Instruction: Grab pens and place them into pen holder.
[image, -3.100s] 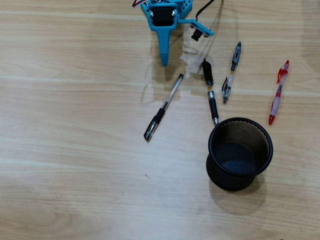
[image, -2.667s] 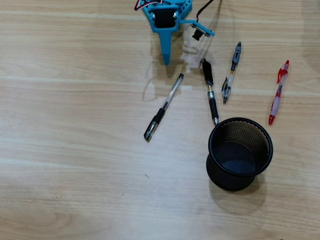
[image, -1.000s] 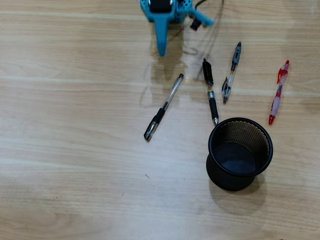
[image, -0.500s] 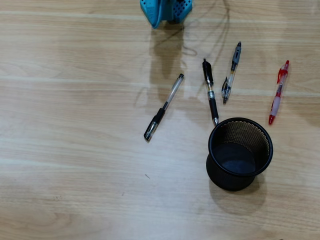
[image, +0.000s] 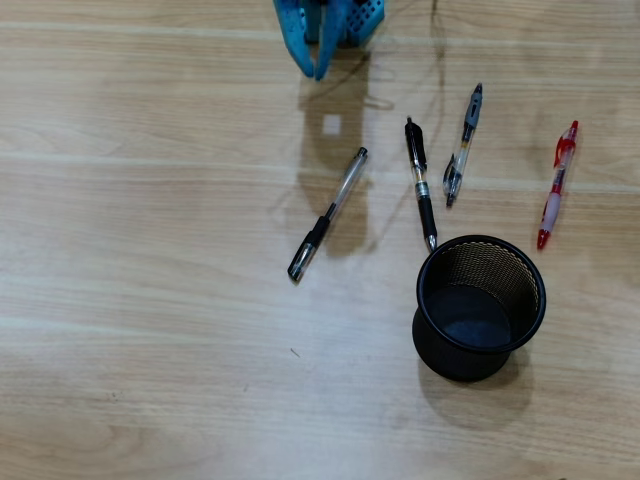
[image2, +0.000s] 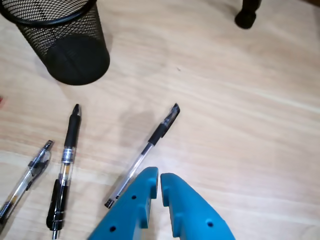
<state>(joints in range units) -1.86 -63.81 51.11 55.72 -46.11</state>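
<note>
Clenched blue fingers (image2: 159, 176) hover over the diagonal clear pen (image2: 145, 152), tip pointing wide of the holder (image2: 65, 45).

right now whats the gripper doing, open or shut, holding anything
gripper: shut, holding nothing, above the table near the end of the clear pen.

open table around pens (image: 328, 214), holder (image: 480, 306) right

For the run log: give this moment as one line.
gripper: shut, empty, above clear pen | holder: empty | pens on table: four, red pen farthest right overhead
</note>
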